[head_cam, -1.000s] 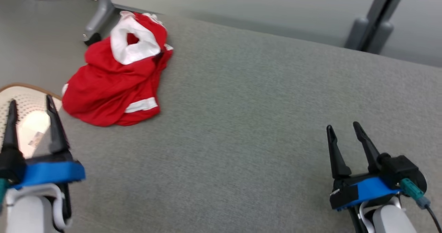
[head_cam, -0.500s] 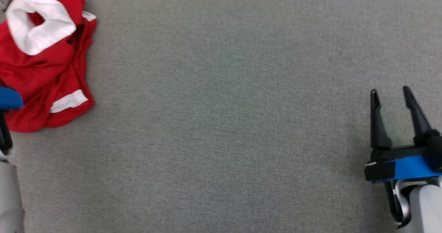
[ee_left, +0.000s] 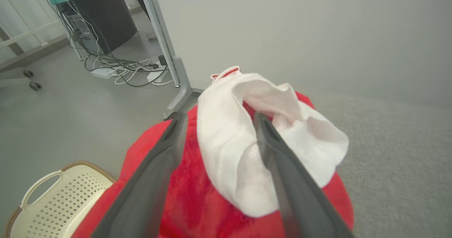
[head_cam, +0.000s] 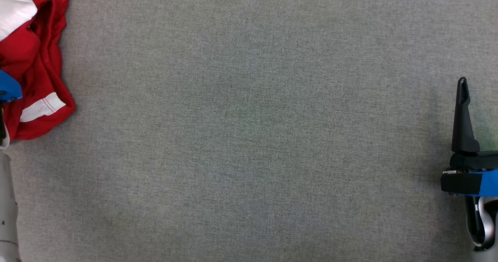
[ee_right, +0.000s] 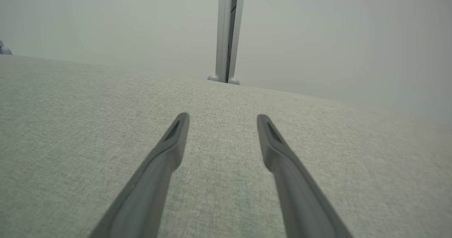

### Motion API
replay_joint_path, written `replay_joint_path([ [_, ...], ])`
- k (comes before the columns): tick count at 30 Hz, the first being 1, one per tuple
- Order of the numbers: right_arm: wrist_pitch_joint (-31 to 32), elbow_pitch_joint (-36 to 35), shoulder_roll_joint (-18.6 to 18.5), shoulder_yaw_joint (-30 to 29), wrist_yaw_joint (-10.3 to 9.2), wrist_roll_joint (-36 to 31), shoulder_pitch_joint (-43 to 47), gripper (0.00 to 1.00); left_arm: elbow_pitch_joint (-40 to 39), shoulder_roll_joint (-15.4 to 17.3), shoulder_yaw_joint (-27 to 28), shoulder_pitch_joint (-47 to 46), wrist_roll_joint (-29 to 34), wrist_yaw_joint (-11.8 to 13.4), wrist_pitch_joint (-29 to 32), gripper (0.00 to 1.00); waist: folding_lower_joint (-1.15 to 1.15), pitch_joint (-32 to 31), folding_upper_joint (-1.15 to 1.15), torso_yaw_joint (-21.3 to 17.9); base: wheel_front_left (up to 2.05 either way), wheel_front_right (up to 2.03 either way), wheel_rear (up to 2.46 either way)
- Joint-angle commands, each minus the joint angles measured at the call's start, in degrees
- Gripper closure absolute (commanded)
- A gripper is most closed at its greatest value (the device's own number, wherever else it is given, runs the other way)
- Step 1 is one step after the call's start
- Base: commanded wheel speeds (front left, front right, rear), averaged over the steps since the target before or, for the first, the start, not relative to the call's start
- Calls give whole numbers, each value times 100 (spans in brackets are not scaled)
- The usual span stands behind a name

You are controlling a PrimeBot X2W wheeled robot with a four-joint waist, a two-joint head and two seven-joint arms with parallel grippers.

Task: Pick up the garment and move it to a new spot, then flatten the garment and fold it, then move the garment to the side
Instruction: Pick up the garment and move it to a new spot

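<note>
Covering most of the head view: one grey fabric tabletop [head_cam: 249,137]. One garment [head_cam: 42,63], red with white panels and a white stripe, crumpled at the upper left of that frame on the tabletop's left margin, partly cut by the frame edge. One cream perforated basket [ee_left: 53,202], lower left of the left wrist view, on the floor [ee_left: 70,118]. One grey frame leg [ee_left: 166,43] and a tangle of cables [ee_left: 123,68] at upper left there. One upright grey post [ee_right: 227,33], top centre of the right wrist view.

Two hands. Left hand [ee_left: 219,117]: over the garment, fingers spread wide with a white fold between them in that view, nothing clamped; contact cannot be told. Right hand [ee_right: 222,117]: low over bare tabletop, fingers wide apart, empty, pointing up-frame at the right edge of the head view.
</note>
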Motion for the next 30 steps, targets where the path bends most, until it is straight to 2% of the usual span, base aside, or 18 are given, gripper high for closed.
replay_joint_path([
  [1, 26, -49, -40, -24, 1, -20, 21, 0, 92, -30, -41, -115, -33, -7, 98, 0, -1, 20, 0, 17, 0, 0, 0],
  [4, 46, -120, -35, -33, 1, -24, 5, 0, 528, -92, -86, -223, -182, -56, 689, 0, -1, 41, 0, 42, 0, 0, 0],
  [10, 16, -76, 36, 43, 1, -30, -7, 0, 907, -111, -205, -343, -492, -126, 1364, 0, -1, 7, 0, 48, 0, 0, 0],
  [11, 9, -62, 40, 53, 1, -23, -12, 0, 929, -96, -239, -349, -543, -137, 1438, 16, -1, -9, 0, 38, 0, 0, 0],
  [12, -2, -56, 49, 62, 1, -16, -14, 0, 935, -68, -253, -351, -593, -143, 1459, 73, -1, -28, 0, 27, 0, 0, 0],
  [13, -12, -58, 60, 73, 1, -16, -12, 0, 935, -42, -252, -340, -632, -144, 1427, 100, -1, -51, 0, 15, 0, 0, 0],
  [22, -121, 206, 135, 168, 1, 71, -44, 0, 797, 278, -484, -371, -698, -138, 850, 100, -1, -446, 0, -95, 0, 0, 0],
  [30, -284, 647, 245, 300, 1, 185, -117, 0, 368, 606, -822, -615, -590, -139, 346, 100, -1, -949, 0, -263, 0, 0, 0],
])
